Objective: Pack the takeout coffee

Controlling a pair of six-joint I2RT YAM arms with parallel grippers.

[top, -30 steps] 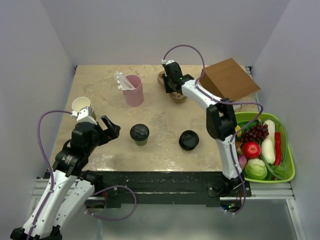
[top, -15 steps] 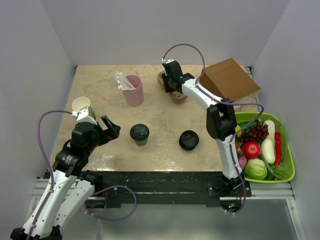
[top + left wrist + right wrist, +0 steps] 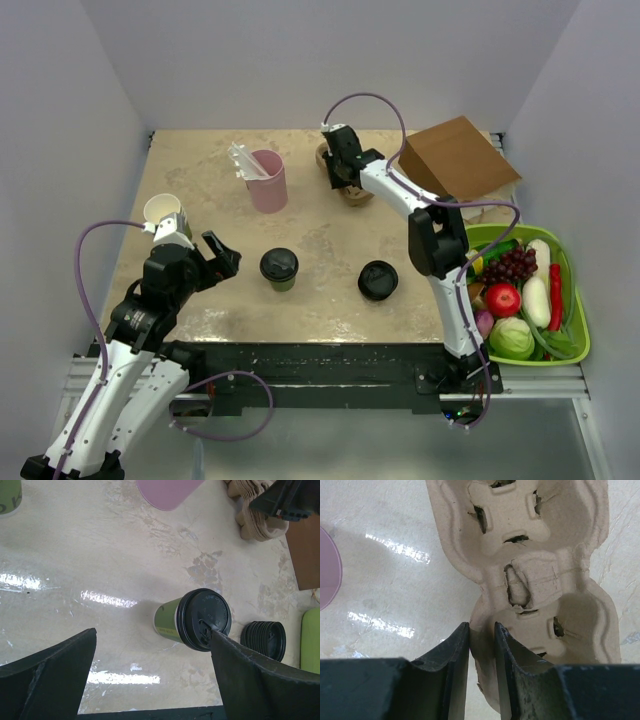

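Observation:
The takeout coffee (image 3: pixel 279 266) is a small cup with a round black lid, standing upright on the table's near middle. Its side looks green in the left wrist view (image 3: pixel 200 620). My left gripper (image 3: pixel 222 255) is open and empty, just left of the cup and apart from it; the cup sits beyond its right finger in the left wrist view (image 3: pixel 150 650). My right gripper (image 3: pixel 338 166) is at the far middle, part open around the rim of a beige pulp cup carrier (image 3: pixel 530 555), whose wall sits between the fingers (image 3: pixel 481 627).
A tall pink cup (image 3: pixel 268 182) with a white item in it stands at the back left. A stack of black lids (image 3: pixel 378 280) lies right of the coffee. A brown paper bag (image 3: pixel 460 160) is at back right, a green basket (image 3: pixel 575 345) of vegetables off the right edge, and paper cups (image 3: pixel 163 212) by my left arm.
My right gripper has moved slightly down at the carrier. The left arm and the coffee have not moved.

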